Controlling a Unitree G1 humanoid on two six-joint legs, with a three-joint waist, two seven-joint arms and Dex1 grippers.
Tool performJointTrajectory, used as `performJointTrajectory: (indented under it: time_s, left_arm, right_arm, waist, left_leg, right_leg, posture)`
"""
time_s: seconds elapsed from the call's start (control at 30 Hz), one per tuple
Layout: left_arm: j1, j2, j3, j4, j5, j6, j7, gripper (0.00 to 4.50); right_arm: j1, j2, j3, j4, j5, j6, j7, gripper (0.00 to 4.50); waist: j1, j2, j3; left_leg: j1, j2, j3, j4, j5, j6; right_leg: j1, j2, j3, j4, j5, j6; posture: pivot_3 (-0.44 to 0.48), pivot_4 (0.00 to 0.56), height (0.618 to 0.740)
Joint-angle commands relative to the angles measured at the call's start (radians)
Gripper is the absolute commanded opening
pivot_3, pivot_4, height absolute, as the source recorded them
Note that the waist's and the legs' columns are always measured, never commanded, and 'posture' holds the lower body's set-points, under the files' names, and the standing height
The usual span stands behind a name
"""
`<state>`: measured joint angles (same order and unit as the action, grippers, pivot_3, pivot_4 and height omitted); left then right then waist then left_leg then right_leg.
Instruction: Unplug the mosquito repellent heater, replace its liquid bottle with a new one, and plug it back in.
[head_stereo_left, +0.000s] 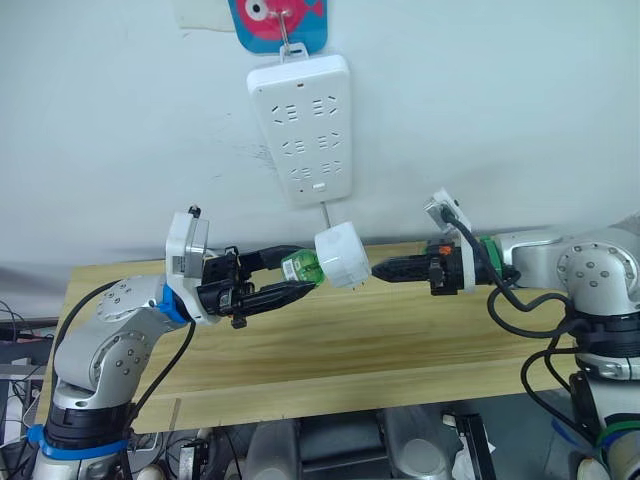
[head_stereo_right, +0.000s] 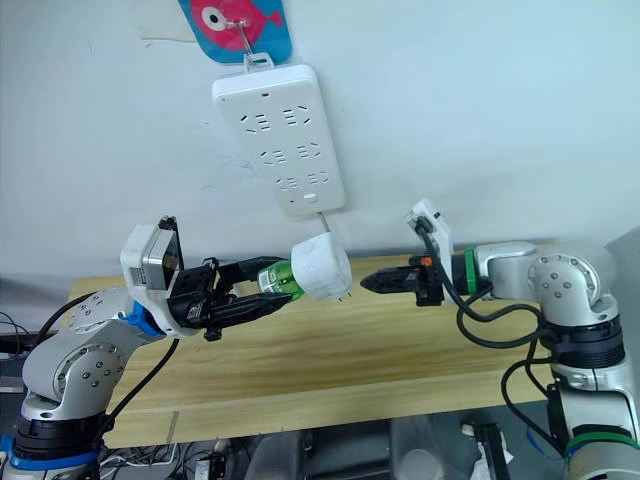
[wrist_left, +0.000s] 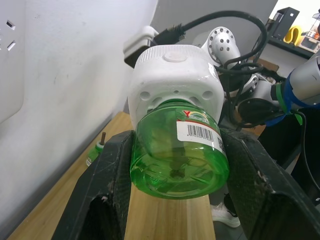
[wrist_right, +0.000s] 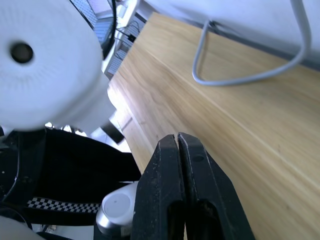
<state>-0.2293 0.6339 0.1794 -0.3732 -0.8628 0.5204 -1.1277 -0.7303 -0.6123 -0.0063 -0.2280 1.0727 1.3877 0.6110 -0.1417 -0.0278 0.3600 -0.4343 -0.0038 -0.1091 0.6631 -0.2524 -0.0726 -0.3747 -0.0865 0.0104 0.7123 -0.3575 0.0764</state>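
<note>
Left end effector (head_stereo_left: 292, 279) grips green liquid bottle (head_stereo_left: 301, 267), mosquito repellent heater (head_stereo_left: 338, 255) attached, axis horizontal. Right end effector (head_stereo_left: 382, 270), fingers closed and empty, sits just beside heater's domed end.

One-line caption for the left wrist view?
Left gripper clamps the green liquid bottle screwed into the white mosquito repellent heater.

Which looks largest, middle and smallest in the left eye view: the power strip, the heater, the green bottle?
1. Power strip, clearly largest.
2. Mosquito repellent heater.
3. Green bottle, smallest, but the left gripper and the heater hide part of it, so its full size is unsure.
</note>
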Motion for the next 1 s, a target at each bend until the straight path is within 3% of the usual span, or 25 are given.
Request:
performJointTrajectory:
  time_s: [0.03, 1.0]
  left_arm:
    - [-0.002, 0.000, 0.000, -0.025, -0.023, -0.004, -0.006, 2.28]
    - [-0.003, -0.003, -0.003, -0.032, -0.025, -0.004, 0.000, 2.28]
  right_arm:
    - [-0.019, 0.006, -0.007, -0.011, -0.003, -0.018, 0.024, 0.07]
    - [-0.042, 0.024, 0.001, -0.007, -0.029, -0.014, 0.053, 0.07]
  waist:
    - [0.000, 0.000, 0.000]
    - [0.000, 0.000, 0.000]
  left_leg:
    - [0.000, 0.000, 0.000, 0.000, 0.000, 0.000]
    - [0.000, 0.000, 0.000, 0.000, 0.000, 0.000]
  right_leg:
    - [0.000, 0.000, 0.000, 0.000, 0.000, 0.000]
    - [0.000, 0.000, 0.000, 0.000, 0.000, 0.000]
  posture:
    - [-0.202, 0.316, 0.740]
    - [-0.200, 0.317, 0.740]
